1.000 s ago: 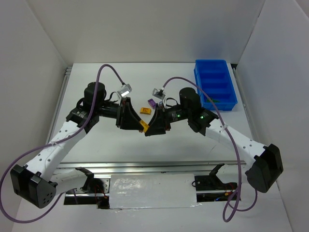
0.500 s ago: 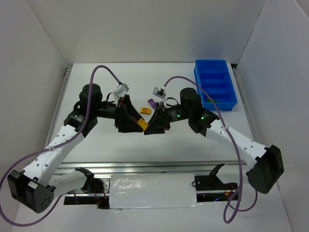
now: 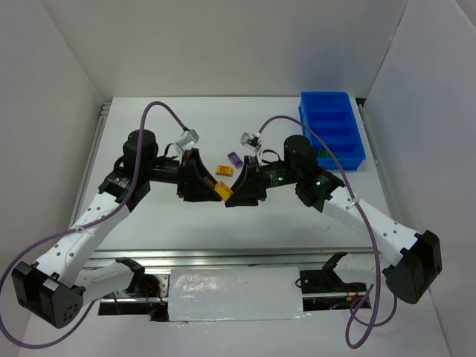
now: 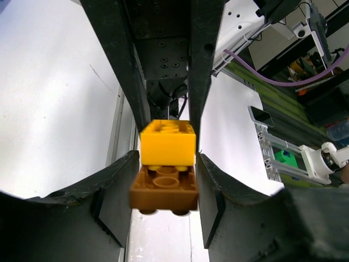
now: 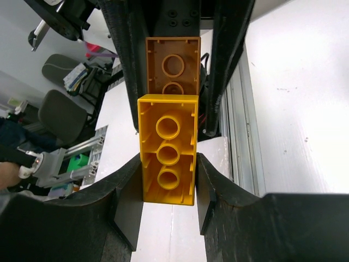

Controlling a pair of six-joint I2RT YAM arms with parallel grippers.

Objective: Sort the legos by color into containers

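Above the middle of the table (image 3: 186,227), the two tools meet tip to tip over a stacked pair of legos. The right tool (image 5: 168,158) is clamped on the yellow brick (image 5: 166,158), its fingers pressed against the brick's long sides. The left tool (image 4: 166,161) brackets the brown brick (image 4: 163,192) plugged into it, though I cannot tell whether those fingers are squeezing or only lying alongside. With one tool on each colour, the likely aim is to pull the pair apart, since joined bricks of two colours cannot go into one compartment.

A little farther back, an orange-yellow brick (image 3: 223,170) and a purple brick (image 3: 234,158) lie loose on the table, close together and not yet sorted. The blue tray (image 3: 325,95) sits at the far right corner, well apart from the held pair.

The left arm (image 3: 89,216) rises from the near left and the right arm (image 3: 364,216) from the near right. Both angle inward with bent elbows, wrists turned so the tools face each other roughly level, above the table.
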